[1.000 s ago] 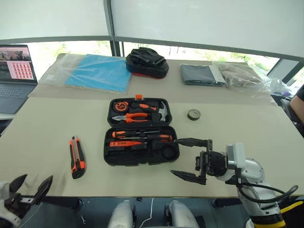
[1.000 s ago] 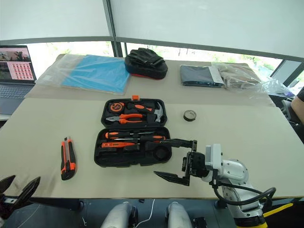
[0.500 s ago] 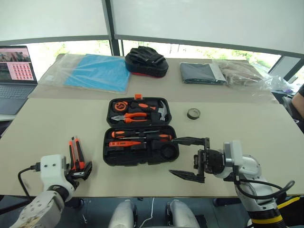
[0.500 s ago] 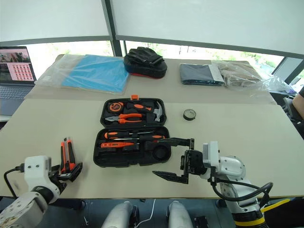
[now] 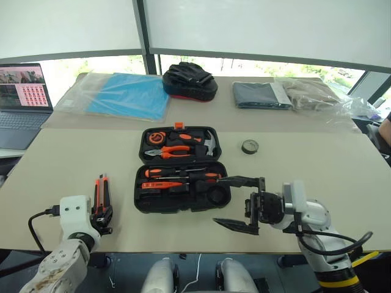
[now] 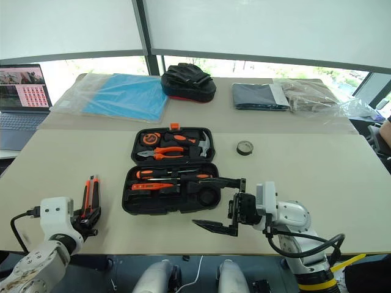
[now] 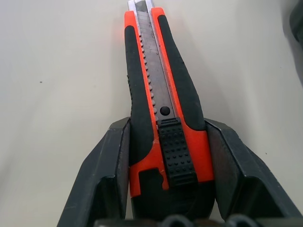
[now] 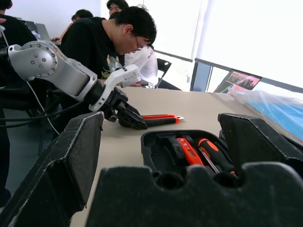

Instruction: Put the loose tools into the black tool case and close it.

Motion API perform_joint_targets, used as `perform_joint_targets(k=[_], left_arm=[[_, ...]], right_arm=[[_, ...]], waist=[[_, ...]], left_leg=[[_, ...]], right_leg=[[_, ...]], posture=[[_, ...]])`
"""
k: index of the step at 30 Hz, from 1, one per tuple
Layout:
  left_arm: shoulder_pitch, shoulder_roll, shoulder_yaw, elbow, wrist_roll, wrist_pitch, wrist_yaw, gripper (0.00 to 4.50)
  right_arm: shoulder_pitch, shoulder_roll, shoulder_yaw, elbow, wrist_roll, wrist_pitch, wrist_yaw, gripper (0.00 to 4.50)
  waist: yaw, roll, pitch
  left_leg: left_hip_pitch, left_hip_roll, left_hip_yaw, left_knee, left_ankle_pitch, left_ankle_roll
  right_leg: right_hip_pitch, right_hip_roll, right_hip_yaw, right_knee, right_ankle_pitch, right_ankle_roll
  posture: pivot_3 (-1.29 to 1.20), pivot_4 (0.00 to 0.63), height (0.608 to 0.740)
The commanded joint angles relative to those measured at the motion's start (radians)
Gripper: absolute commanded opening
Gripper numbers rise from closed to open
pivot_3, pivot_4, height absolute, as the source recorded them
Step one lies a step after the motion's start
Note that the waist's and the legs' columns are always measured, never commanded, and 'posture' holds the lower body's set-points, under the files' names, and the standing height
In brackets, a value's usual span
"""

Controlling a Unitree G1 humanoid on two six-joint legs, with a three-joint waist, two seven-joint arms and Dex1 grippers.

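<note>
The black tool case [image 5: 138,202] lies open in the middle of the table. Two screwdrivers [image 5: 183,173] and an orange tester [image 5: 160,184] rest in its near half. An orange-black utility knife [image 5: 101,194] lies flat on the table left of the case. My left gripper [image 5: 101,217] is at the knife's near end, and in the left wrist view both fingers [image 7: 113,156] press against the sides of the knife's handle [image 7: 161,85]. My right gripper [image 5: 220,200] hangs open beside the case's near right corner, holding nothing. A small dark tape roll [image 5: 248,146] sits right of the case.
Pliers, a hammer and a tape measure fill the case's far half [image 5: 178,141]. At the back are a laptop [image 5: 23,101], a blue sheet in plastic [image 5: 122,94], a black-red bag [image 5: 188,80], dark cloth [image 5: 259,95] and a plastic bag [image 5: 317,94]. People [image 8: 118,42] sit beyond the table's left side.
My left gripper rose from below the table's front edge to the knife's near end, and its fingers closed onto the handle. The right gripper shifted a little to the left.
</note>
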Motion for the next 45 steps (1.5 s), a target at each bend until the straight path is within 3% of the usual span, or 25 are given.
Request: perform_joint_targets(k=[1,6,9,12,17,21,27,45], left_arm=[[0.000,0.034,0.082,0.029,0.002,-0.186,-0.145,1.80],[0.000,0.182,0.168,0.106,-0.059,-0.419,-0.510,1.80],[-0.032,0.310,0.155,0.157,-0.103,-0.491,-0.750,1.80],[-0.126,0.481,0.055,0.253,-0.055,-0.565,-0.980,1.80],[-0.395,0.617,-0.212,0.393,0.071,-0.662,-1.193,1.80],[-0.535,0.608,-0.359,0.452,0.134,-0.671,-1.251,1.80],[-0.685,0.545,-0.514,0.533,0.229,-0.673,-1.269,1.80],[-0.714,0.570,-0.629,0.604,0.368,-0.744,-1.350,1.80]], right_arm=[[-0.022,0.000,-0.011,0.004,0.001,-0.020,0.004,4.50],[-0.025,0.004,-0.012,0.005,-0.004,-0.022,-0.007,4.50],[-0.019,0.001,-0.017,0.003,-0.003,-0.020,-0.015,4.50],[-0.019,-0.003,-0.020,0.002,-0.002,-0.017,-0.018,4.50],[-0.030,-0.030,-0.054,-0.011,-0.002,0.000,-0.037,4.50],[0.012,-0.072,-0.084,-0.071,0.005,0.032,-0.075,4.50],[0.113,-0.099,-0.119,-0.165,0.001,0.052,-0.146,4.50],[0.151,-0.095,-0.100,-0.183,-0.026,0.037,-0.187,4.50]], waist=[[-0.002,-0.002,0.001],[-0.002,-0.004,0.002],[0.000,-0.004,0.002],[0.002,-0.004,0.003],[0.002,-0.002,0.005],[-0.006,-0.002,0.005],[-0.002,-0.002,0.005],[-0.003,-0.003,0.006]], left_leg=[[0.000,0.000,0.000,0.000,0.000,0.000],[-0.004,0.001,0.000,0.000,0.000,0.000],[-0.005,0.001,0.000,0.000,0.000,0.000],[-0.006,0.001,0.000,0.000,0.000,0.000],[-0.006,0.000,0.001,0.000,0.000,0.000],[-0.006,-0.001,0.001,-0.001,0.000,0.000],[-0.009,-0.002,0.001,-0.001,-0.002,0.001],[-0.008,-0.002,-0.001,0.001,-0.002,0.001]], right_leg=[[0.000,0.000,0.000,0.000,0.000,0.000],[-0.003,0.000,-0.001,-0.001,0.000,-0.002],[-0.004,-0.001,-0.002,-0.002,0.000,-0.001],[-0.004,-0.001,-0.003,-0.003,0.000,-0.001],[-0.004,-0.001,-0.003,-0.002,0.000,0.000],[-0.004,0.000,-0.002,-0.003,0.004,0.008],[-0.005,0.003,-0.002,-0.003,0.003,0.009],[-0.003,0.002,-0.001,-0.002,0.002,0.011]], posture=[[0.00,0.150,0.740],[0.00,0.150,0.740],[0.00,0.150,0.740],[0.00,0.150,0.740],[0.00,0.150,0.740],[0.00,0.150,0.740],[0.00,0.150,0.740],[0.00,0.150,0.740]])
